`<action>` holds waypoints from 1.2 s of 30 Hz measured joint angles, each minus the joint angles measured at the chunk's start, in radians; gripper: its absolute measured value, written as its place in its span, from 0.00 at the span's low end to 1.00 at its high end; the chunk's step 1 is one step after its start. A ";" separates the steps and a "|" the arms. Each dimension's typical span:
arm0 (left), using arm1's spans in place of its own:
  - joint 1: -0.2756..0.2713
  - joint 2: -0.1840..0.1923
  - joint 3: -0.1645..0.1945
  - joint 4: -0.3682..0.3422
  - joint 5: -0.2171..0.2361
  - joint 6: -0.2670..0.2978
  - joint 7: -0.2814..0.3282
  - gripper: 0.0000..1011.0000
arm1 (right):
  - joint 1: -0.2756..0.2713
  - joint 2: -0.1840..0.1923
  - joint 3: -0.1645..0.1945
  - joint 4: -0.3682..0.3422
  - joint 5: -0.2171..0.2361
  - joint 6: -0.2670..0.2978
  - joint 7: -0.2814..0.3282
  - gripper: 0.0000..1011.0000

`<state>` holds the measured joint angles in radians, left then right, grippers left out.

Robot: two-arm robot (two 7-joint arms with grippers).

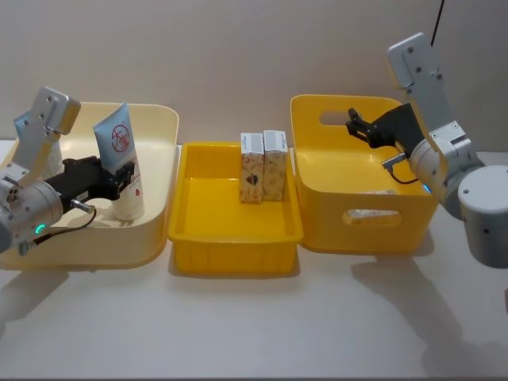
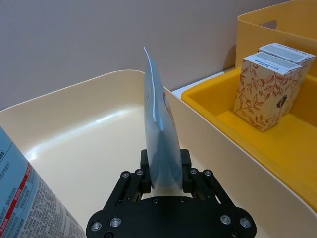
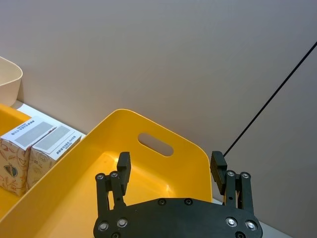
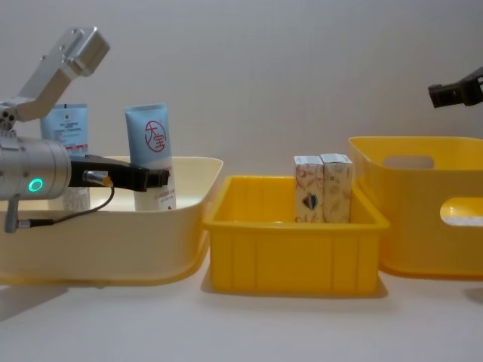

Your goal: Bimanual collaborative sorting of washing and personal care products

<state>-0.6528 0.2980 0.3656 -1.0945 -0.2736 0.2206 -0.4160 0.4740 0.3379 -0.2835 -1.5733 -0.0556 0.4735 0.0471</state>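
Clamped on the light-blue squeeze tube [image 1: 119, 159] with the left gripper [image 1: 125, 176], held upright inside the cream bin [image 1: 171, 143] near a second tube [image 4: 66, 132]. Spread open, empty at the right gripper [image 1: 354, 124], above the deep yellow bin [image 1: 317, 101]. Looks partway done (two patterned boxes [image 1: 252, 168] upright, touching, in the shallow yellow tray [image 1: 234, 236]); not yet released, boxes probably next

Light-blue tube [image 1: 117, 151] — red circular logo; cream boxes [image 1: 252, 171] — orange leaf print; yellow tray [image 1: 234, 252]; cream bin [image 1: 95, 248].
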 joint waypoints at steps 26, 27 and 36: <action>0.000 0.000 0.000 0.000 0.000 0.000 0.000 0.31 | 0.000 0.000 0.000 0.000 0.000 0.000 0.000 0.99; 0.000 0.000 0.000 0.000 0.000 0.000 0.000 0.31 | 0.000 0.000 0.000 0.000 0.000 0.000 0.000 0.99; 0.000 0.000 0.000 0.000 0.000 0.000 0.000 0.31 | 0.000 0.000 0.000 0.000 0.000 0.000 0.000 0.99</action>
<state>-0.6528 0.2980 0.3655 -1.0944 -0.2737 0.2204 -0.4161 0.4740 0.3379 -0.2835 -1.5733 -0.0556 0.4735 0.0471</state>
